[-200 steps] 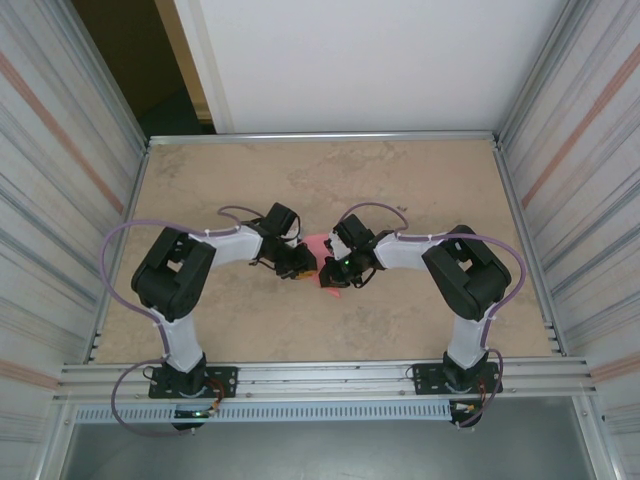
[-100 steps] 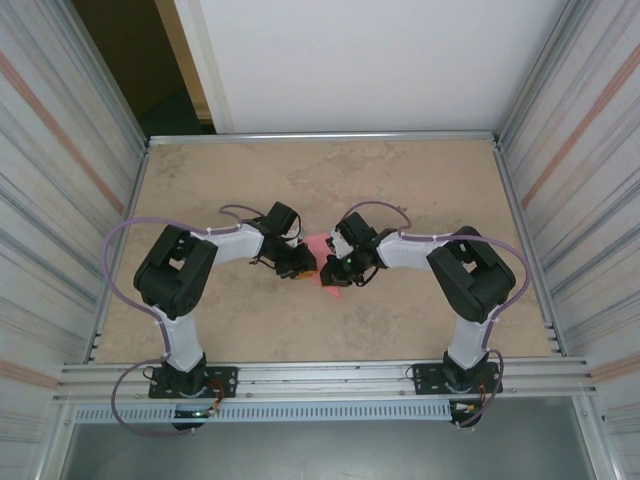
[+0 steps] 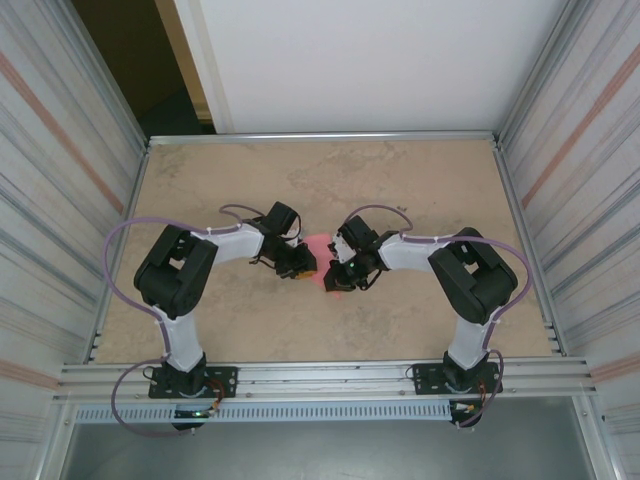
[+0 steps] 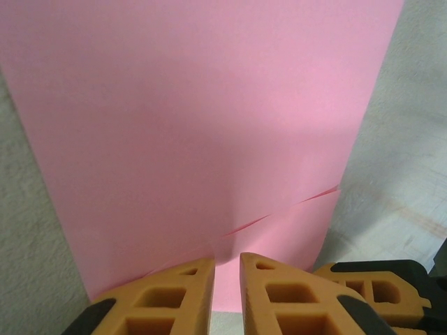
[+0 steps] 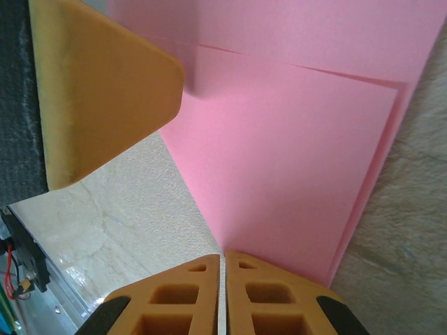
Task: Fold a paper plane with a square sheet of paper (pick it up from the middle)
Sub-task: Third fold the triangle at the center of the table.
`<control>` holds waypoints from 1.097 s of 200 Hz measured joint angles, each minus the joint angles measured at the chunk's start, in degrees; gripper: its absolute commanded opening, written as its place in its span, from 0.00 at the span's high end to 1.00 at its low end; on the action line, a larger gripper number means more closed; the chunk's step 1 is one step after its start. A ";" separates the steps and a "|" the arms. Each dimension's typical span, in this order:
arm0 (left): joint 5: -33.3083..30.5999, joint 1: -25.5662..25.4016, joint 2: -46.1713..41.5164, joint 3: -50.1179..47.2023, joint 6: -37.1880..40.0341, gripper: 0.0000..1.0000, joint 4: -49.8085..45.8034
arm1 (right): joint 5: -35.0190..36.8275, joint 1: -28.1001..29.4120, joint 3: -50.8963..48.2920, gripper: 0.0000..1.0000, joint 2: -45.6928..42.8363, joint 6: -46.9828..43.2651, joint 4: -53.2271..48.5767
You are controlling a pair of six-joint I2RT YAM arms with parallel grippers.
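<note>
My right claw (image 5: pixel 222 259) is pressed closed on a corner of the folded pink sheet of paper (image 5: pixel 293 153). My left claw (image 4: pixel 227 262) stands narrow, with an edge of the sheet between its tips. The sheet spans between both claws over the middle of the worktop (image 3: pixel 420 190), with layered fold edges showing.

A beige, mottled surface (image 3: pixel 420 190) — framed by metal rails (image 3: pixel 320 136) — carries the pink square sheet of paper (image 3: pixel 318 244) at its middle, one layer folded over another.
</note>
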 measured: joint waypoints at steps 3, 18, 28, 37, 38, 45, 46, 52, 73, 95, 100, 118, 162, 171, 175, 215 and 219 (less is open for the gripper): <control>0.04 0.00 0.04 0.07 0.02 0.81 -0.04 | 0.00 0.00 0.00 0.91 0.00 -0.04 -0.04; 0.17 0.00 0.11 0.15 0.13 0.81 -0.24 | 0.04 0.00 0.00 0.91 0.00 -0.28 -0.20; 0.17 0.15 0.17 0.28 0.20 0.81 -0.44 | 0.17 0.00 0.00 0.90 0.00 -0.42 -0.33; 0.24 0.15 0.28 0.42 0.33 0.81 -0.66 | 0.22 0.00 0.00 0.91 0.00 -0.42 -0.39; 0.24 0.15 0.28 0.44 0.35 0.81 -0.68 | 0.22 0.00 0.00 0.90 0.00 -0.42 -0.39; 0.31 0.15 0.37 0.55 0.42 0.81 -0.85 | 0.26 0.00 0.00 0.91 0.00 -0.44 -0.46; 0.31 0.15 0.37 0.57 0.44 0.81 -0.87 | 0.26 0.00 0.00 0.91 0.00 -0.44 -0.48; 0.33 0.15 0.42 0.63 0.48 0.81 -0.96 | 0.39 0.00 0.00 0.91 0.00 -0.48 -0.61; 0.31 0.22 0.70 1.03 0.72 0.81 -1.51 | 0.98 0.00 0.00 0.91 -0.07 -1.07 -1.25; 0.35 0.26 0.98 1.51 1.07 0.81 -2.19 | 1.51 0.00 -0.02 0.91 -0.37 -1.75 -1.88; 0.35 0.26 1.03 1.62 1.11 0.81 -2.36 | 1.57 0.00 -0.02 0.91 -0.46 -1.81 -2.05; 0.33 0.26 1.16 1.84 1.31 0.81 -2.64 | 1.70 0.00 -0.04 0.91 -0.52 -1.95 -2.51; 0.37 0.26 1.51 2.29 1.62 0.81 -3.30 | 1.70 0.00 -1.11 0.91 -1.29 -2.19 -2.67; 0.37 0.26 1.57 2.40 1.68 0.81 -3.45 | 1.70 -0.02 -1.36 0.91 -1.46 -2.38 -2.69; 0.37 0.26 1.57 2.43 1.68 0.81 -3.50 | 1.73 0.00 -1.46 0.91 -1.55 -2.45 -2.69; 0.61 0.48 1.77 2.73 1.75 0.81 -3.89 | 1.73 -0.02 -3.23 0.91 -3.28 -3.48 -3.61; 0.70 0.48 1.77 2.73 1.79 0.81 -3.91 | 1.73 -0.02 -3.43 0.91 -3.48 -3.48 -3.76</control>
